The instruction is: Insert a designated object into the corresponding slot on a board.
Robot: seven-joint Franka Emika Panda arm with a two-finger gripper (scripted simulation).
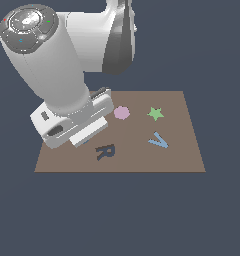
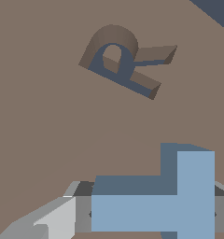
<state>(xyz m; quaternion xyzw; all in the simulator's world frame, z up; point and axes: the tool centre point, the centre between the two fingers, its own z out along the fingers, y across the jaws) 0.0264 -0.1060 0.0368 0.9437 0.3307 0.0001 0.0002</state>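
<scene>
T block [image 2: 170, 200] nearest the wrist lens, held between the gripper [image 2: 151, 214] fingers; the jaws span its length, one finger on the stem's foot, the other on the crossbar's outer face. Gripper [image 1: 87, 132] sits low over the board [image 1: 182, 145], at the exterior view's left. R recess [image 2: 121, 65] lies just ahead of the hand. No T slot visible in either view; judged hidden beneath hand or block. Alignment of the block's long axis with the slot cannot be confirmed.
</scene>
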